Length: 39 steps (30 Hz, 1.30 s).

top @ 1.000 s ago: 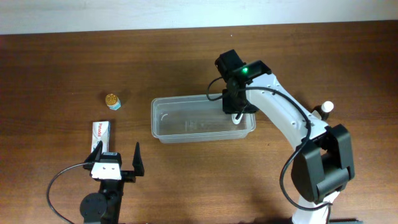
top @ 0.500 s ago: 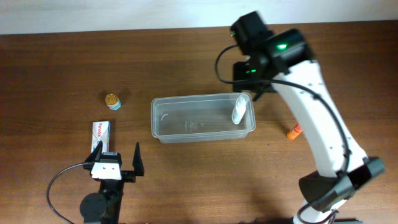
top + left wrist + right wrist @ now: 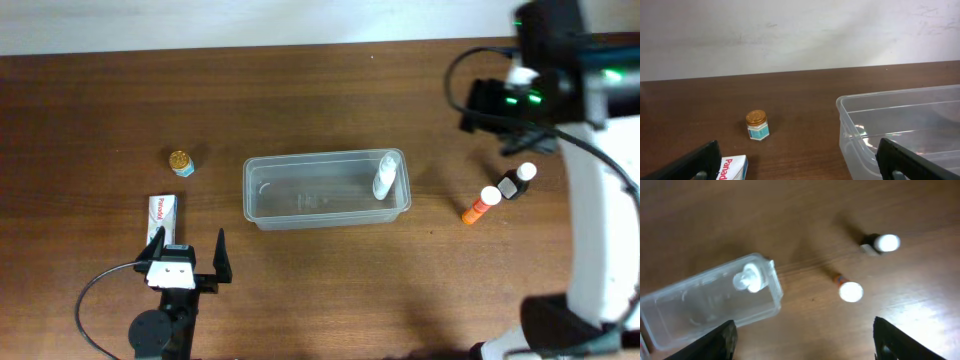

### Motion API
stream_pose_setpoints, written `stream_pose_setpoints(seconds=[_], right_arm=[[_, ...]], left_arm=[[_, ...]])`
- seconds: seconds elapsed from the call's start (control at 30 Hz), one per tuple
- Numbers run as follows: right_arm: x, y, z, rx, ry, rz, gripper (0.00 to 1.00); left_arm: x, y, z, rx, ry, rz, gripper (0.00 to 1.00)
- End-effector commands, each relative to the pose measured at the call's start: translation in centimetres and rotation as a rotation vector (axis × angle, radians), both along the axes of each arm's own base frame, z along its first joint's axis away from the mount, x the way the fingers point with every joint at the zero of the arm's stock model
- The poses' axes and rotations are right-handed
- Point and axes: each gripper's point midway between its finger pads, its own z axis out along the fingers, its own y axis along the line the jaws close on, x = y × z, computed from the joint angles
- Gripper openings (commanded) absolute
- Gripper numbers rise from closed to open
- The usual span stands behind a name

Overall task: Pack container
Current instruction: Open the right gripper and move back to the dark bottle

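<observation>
Right tool swung right | container well to its left | jaws wide

Dark reddish-brown wooden table, fine grain running lengthwise, bit of sheen. Plain wall behind is off-white w/ faint grey scuffs. Clear plastic rectangular container: colourless, see-through, whitish glints along rim and inside. Small white plastic bottle in it, white all over incl. cap. Small round jar: gold lid, white and teal label. Flat white cardboard box w/ red lettering. Thin orange tube w/ white cap; dark, approx. black bottle, also white-capped. Left gripper: black fingers, white block behind them, black cable. Right arm mostly white, black housings up top, green lights glowing.
</observation>
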Motion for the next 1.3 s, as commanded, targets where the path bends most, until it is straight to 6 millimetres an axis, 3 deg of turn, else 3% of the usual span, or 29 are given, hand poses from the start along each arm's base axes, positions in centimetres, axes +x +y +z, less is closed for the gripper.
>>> stream_pose_setpoints(seconds=[0.0, 0.17, 0.2, 0.33, 0.63, 0.9, 1.27], right_arm=[[-2.1, -3.2, 0.5, -0.016, -0.005, -0.073, 0.80], [-3.5, -6.8, -3.7, -0.008, 0.143, -0.187, 0.80], [-3.9, -8.1, -5.6, 0.001, 0.196, -0.230, 0.80], [-4.2, -10.5, -9.6, 0.016, 0.267, -0.281, 0.80], [-4.8, -12.6, -15.9, 0.039, 0.322, -0.340, 0.80], [-3.6, -13.0, -19.0, 0.037, 0.298, -0.340, 0.80], [-1.0, -14.2, -19.6, -0.003, 0.220, -0.303, 0.92]], left_arm=[[0.0, -0.1, -0.2, 0.014, 0.002, -0.007, 1.00], [0.0, -0.1, -0.2, 0.014, 0.002, -0.007, 0.99], [0.0, -0.1, -0.2, 0.014, 0.002, -0.007, 1.00], [0.0, -0.1, -0.2, 0.014, 0.002, -0.007, 0.99], [0.0, -0.1, -0.2, 0.014, 0.002, -0.007, 1.00], [0.0, -0.1, -0.2, 0.014, 0.002, -0.007, 0.99], [0.0, -0.1, -0.2, 0.014, 0.002, -0.007, 0.99]])
